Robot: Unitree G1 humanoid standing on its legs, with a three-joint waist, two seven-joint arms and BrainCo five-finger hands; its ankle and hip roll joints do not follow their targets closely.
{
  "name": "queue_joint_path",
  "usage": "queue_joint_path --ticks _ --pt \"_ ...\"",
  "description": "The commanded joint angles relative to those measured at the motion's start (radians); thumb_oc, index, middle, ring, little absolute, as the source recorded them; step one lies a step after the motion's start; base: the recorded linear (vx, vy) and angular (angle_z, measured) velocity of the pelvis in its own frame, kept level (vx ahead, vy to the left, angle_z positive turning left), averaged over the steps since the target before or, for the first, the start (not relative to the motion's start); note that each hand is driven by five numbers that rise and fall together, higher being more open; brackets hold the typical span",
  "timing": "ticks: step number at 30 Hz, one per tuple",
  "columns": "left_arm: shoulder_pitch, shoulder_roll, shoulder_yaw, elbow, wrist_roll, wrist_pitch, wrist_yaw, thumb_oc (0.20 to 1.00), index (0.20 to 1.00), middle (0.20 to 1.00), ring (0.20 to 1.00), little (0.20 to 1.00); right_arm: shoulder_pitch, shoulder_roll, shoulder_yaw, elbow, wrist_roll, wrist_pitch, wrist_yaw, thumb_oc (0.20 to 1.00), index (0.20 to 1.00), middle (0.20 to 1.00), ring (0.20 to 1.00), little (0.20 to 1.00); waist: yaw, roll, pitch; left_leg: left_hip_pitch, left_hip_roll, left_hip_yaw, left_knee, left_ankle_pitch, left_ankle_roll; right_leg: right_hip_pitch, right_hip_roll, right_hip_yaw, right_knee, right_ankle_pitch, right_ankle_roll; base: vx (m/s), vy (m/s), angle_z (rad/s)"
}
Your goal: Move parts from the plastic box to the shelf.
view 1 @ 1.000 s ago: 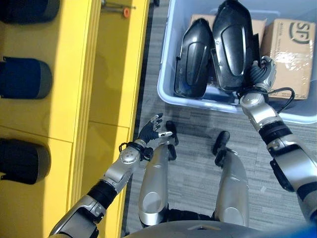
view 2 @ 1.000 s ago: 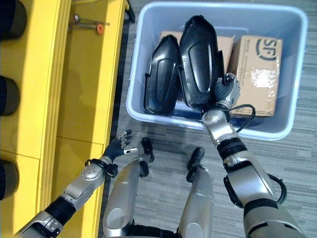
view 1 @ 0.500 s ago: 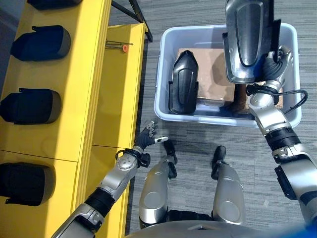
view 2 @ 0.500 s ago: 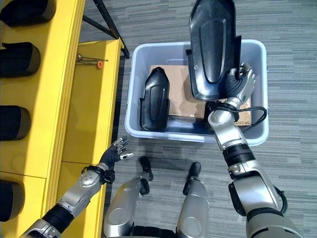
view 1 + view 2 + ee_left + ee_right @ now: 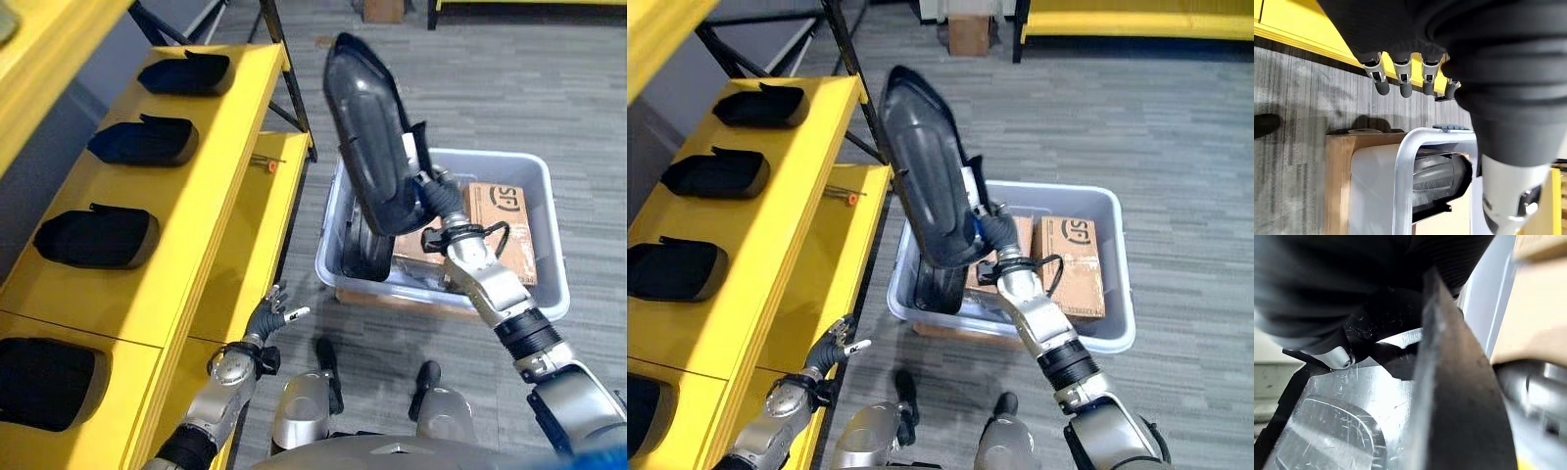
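Now that my right hand [image 5: 431, 196] has lifted the long glossy black plastic part [image 5: 367, 137] clear of the pale blue plastic box [image 5: 549, 294], fingers gripping its base, the yellow shelf [image 5: 196, 196] on the left comes next; my left hand [image 5: 269, 315] hangs open.

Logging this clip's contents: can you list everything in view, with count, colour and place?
Held part: one, black, raised over the box in the right hand.
Part in box: one, black, standing at the box's left end.
Box: one, pale blue, on a brown carton.
Cartons: at least two, brown, inside the box.
Shelf: one, yellow, at the robot's left.
Shelf parts: four, black, in a row on the shelf.
Left hand: open, beside the shelf edge.
Right hand: shut on the held part.
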Motion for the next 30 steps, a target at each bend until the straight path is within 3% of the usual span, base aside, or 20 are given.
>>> queue_joint_path --ticks 1,4,7,8,10,11,13,14,15,17,30 --pt "0.0 0.026 -0.017 -0.05 0.052 -0.029 -0.016 1.0 1.0 1.0 1.0 1.0 -0.053 -0.016 -0.019 -0.07 0.057 -0.028 0.078 0.2 0.2 0.2 0.2 0.2 0.009 -0.025 -0.001 0.001 0.042 -0.081 0.041 -0.011 -0.033 0.03 -0.027 -0.026 0.007 0.028 0.002 0.09 0.136 0.03" --pt "0.006 0.036 -0.021 -0.052 0.068 0.0 -0.028 1.0 1.0 1.0 1.0 1.0 -0.014 -0.013 0.01 -0.125 0.072 -0.019 0.071 0.2 0.2 0.2 0.2 0.2 0.019 -0.03 -0.01 -0.003 0.022 -0.077 0.063 -0.037 -0.012 0.036 -0.044 -0.032 -0.013 0.053 0.027 0.05 0.131 0.05" --pt "-0.006 0.046 -0.03 -0.036 0.075 -0.018 -0.044 1.0 1.0 1.0 1.0 1.0 -0.005 -0.014 0.027 -0.158 0.074 -0.036 0.054 0.2 0.2 0.2 0.2 0.2 0.025 -0.034 0.007 -0.028 0.001 -0.067 0.097 -0.06 0.004 0.032 -0.069 -0.038 -0.028 0.08 0.045 -0.12 0.207 0.08" --pt "-0.02 0.048 -0.038 -0.034 0.03 -0.021 -0.027 1.0 1.0 1.0 1.0 1.0 0.013 -0.026 0.029 -0.186 0.055 -0.052 0.033 0.2 0.2 0.2 0.2 0.2 0.029 -0.034 0.021 -0.034 -0.019 -0.074 0.123 -0.093 0.01 0.037 -0.092 -0.041 -0.019 0.086 0.059 -0.14 0.279 0.13" --pt "-0.004 0.03 -0.008 -0.035 -0.017 -0.02 0.018 1.0 1.0 1.0 1.0 1.0 0.023 -0.006 0.016 -0.157 0.073 -0.056 0.026 0.2 0.2 0.2 0.2 0.2 0.052 -0.036 0.025 -0.013 -0.031 -0.045 0.113 -0.104 0.025 0.046 -0.115 -0.109 -0.008 0.122 0.064 -0.11 0.253 -0.05" --pt "0.017 0.016 0.012 -0.021 -0.001 -0.03 0.034 1.0 1.0 1.0 1.0 1.0 0.023 0.006 0.008 -0.144 0.07 -0.059 0.058 0.2 0.2 0.2 0.2 0.2 0.071 -0.038 0.024 0.016 -0.025 0.001 0.08 -0.098 0.027 0.034 -0.137 -0.195 0.035 0.156 0.08 -0.07 0.129 -0.93" --pt "0.026 0.019 0.015 -0.004 0.022 -0.023 0.0 1.0 1.0 1.0 1.0 1.0 0.047 -0.002 0.008 -0.142 0.097 -0.069 0.054 0.2 0.2 0.2 0.2 0.2 0.061 -0.038 0.005 0.03 -0.052 -0.046 0.022 -0.082 0.038 0.027 -0.042 -0.135 0.057 0.087 0.064 0.01 0.015 -1.27" --pt "0.035 0.025 -0.006 -0.002 0.03 -0.024 -0.02 1.0 1.0 1.0 1.0 1.0 0.082 -0.016 0.009 -0.15 0.101 -0.09 0.058 0.2 0.2 0.2 0.2 0.2 0.036 -0.041 -0.016 0.034 -0.081 -0.104 -0.02 -0.069 0.039 0.021 0.065 -0.049 0.041 0.024 0.03 0.04 -0.106 -0.02" --pt "0.042 0.025 -0.03 -0.001 0.052 -0.034 -0.039 1.0 1.0 1.0 1.0 1.0 0.13 -0.028 0.004 -0.174 0.096 -0.095 0.064 0.2 0.2 0.2 0.2 0.2 0.007 -0.044 -0.037 0.011 -0.102 -0.164 -0.027 -0.05 0.045 0.013 0.148 0.028 0.004 0.002 -0.017 0.05 -0.158 1.33" --pt "0.047 0.018 -0.048 -0.01 0.09 -0.029 -0.067 1.0 1.0 1.0 1.0 1.0 0.182 -0.03 -0.001 -0.162 0.097 -0.121 0.072 0.2 0.2 0.2 0.2 0.2 -0.006 -0.043 -0.067 -0.006 -0.114 -0.217 -0.025 -0.041 0.044 0.02 0.17 0.075 -0.021 -0.006 -0.033 0.03 -0.173 1.93" --pt "0.024 0.012 -0.094 -0.05 0.043 0.023 -0.059 1.0 1.0 1.0 1.0 1.0 0.194 -0.021 0.066 -0.167 0.11 -0.13 0.097 0.2 0.2 0.2 0.2 0.2 0.013 -0.045 -0.095 -0.052 -0.077 -0.304 -0.038 0.022 -0.013 0.057 0.199 0.064 -0.064 -0.024 -0.061 -0.04 -0.132 0.24"
